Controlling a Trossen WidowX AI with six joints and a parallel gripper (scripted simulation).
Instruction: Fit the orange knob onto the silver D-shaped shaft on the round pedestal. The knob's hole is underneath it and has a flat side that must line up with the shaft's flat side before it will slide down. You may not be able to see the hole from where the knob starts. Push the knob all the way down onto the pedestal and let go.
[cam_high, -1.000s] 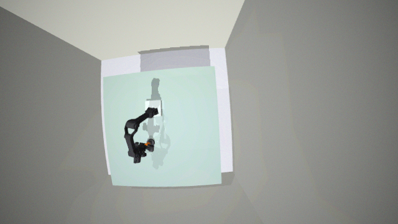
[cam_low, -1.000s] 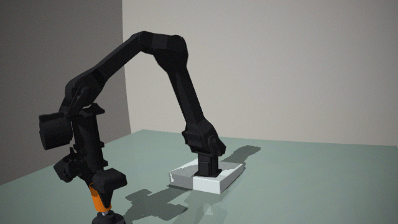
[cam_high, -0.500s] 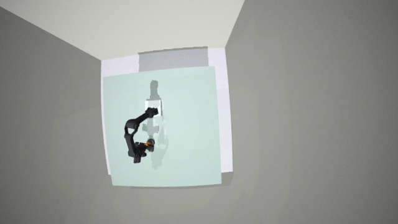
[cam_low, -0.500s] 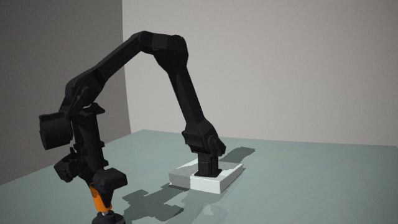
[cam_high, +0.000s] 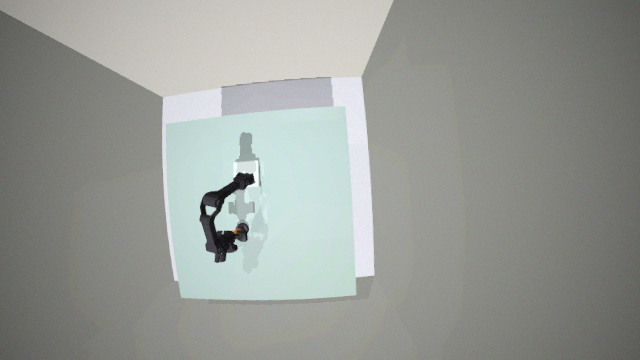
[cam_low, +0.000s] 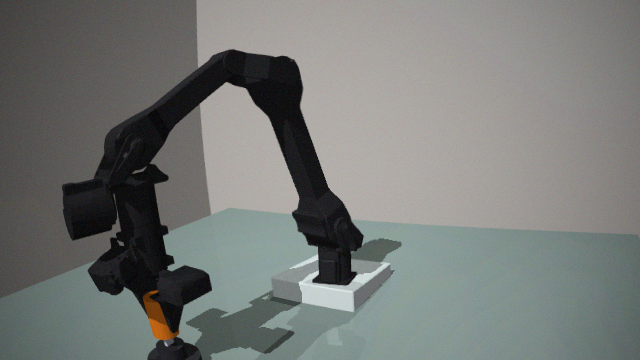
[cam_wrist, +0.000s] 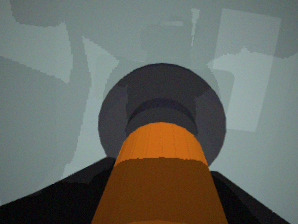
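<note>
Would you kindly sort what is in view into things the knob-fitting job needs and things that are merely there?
Needed for the job:
- orange knob, held in the gripper
- silver shaft, showing just below the knob
- round pedestal

Merely there:
- white base plate under the arm
- pale green table top

In the wrist view the knob (cam_wrist: 158, 189) runs off the bottom edge and covers the shaft, so neither the shaft nor the hole under the knob shows. It also hides the near part of the pedestal (cam_wrist: 116, 110). In the exterior view the pedestal (cam_low: 172, 350) is cut by the bottom edge. From the top, the knob (cam_high: 236, 231) is too small to judge its alignment.
</note>
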